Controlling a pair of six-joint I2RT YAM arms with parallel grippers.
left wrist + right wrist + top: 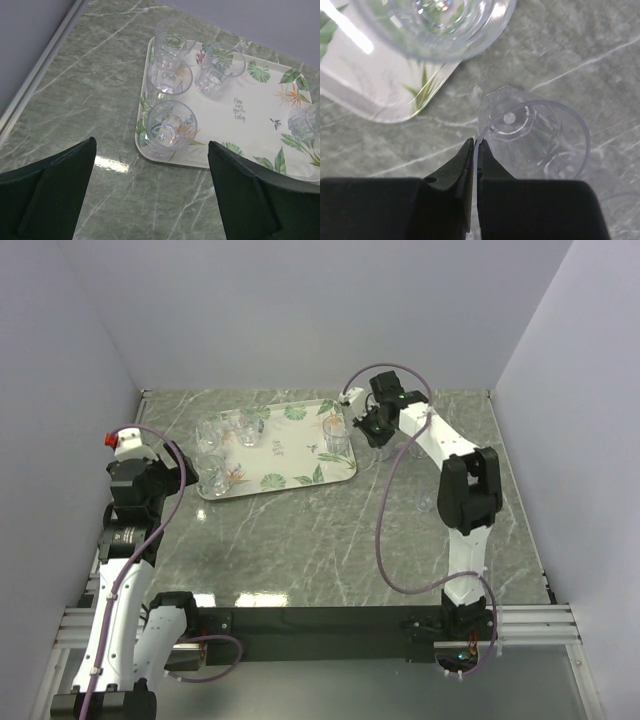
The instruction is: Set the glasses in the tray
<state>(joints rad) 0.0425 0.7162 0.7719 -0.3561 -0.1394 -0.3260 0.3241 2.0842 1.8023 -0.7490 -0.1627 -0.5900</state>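
Clear glasses stand five on the leaf-print tray; a sixth glass, just off the tray's right edge, is pinched at its rim by the right fingers. Left fingers gape near the tray's left end.

The only writing is dark script lettering in four short lines on the white middle of the tray. The first line seems to read "Home" and the last "Today". The middle lines are too small to read.
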